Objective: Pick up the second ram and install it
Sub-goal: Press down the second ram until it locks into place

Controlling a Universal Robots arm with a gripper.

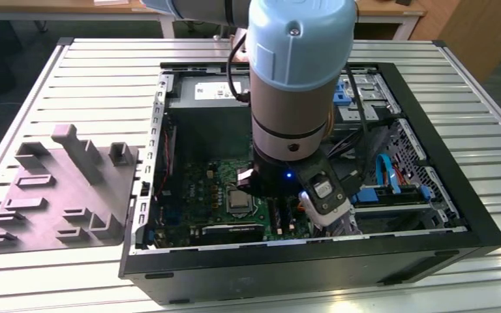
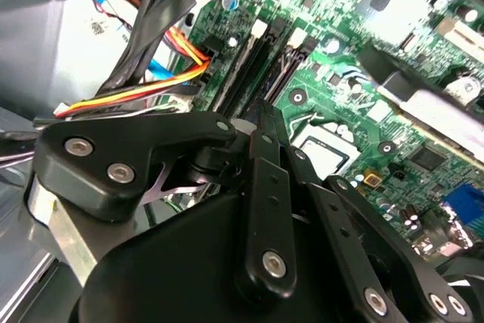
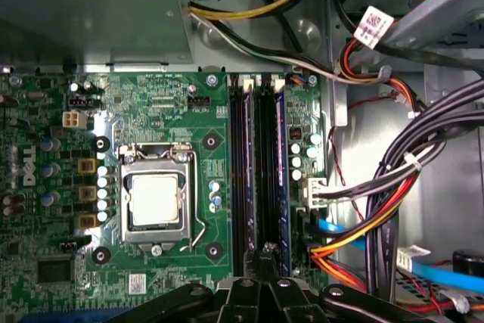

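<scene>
Fingertips of the gripper (image 3: 261, 256) sit low over the green motherboard (image 3: 151, 111) inside the open computer case (image 1: 425, 251), right above the row of long black memory slots (image 3: 261, 164). In the first wrist view the black finger linkages meet at a narrow tip pressed down onto the near end of those slots, and the fingers look drawn together; whether anything thin is clamped between them I cannot tell. The second ram cannot be made out as a separate stick: the slots ahead of the fingertips show dark strips edge-on, and whether these are seated modules or bare slots is not clear.

Just beside the fingertips, on one flank, lies the silver processor socket (image 3: 155, 200). On the other flank runs a bundle of black, red, orange and yellow cables (image 3: 378, 217).

In the exterior view the arm (image 1: 299, 85) stands upright in the case with the gripper (image 1: 278, 218) down at the board, and the grey moulded fixture plate (image 1: 59, 195) lies on the slatted table (image 1: 102, 72), well apart from the fingers, toward the exterior view's left.
</scene>
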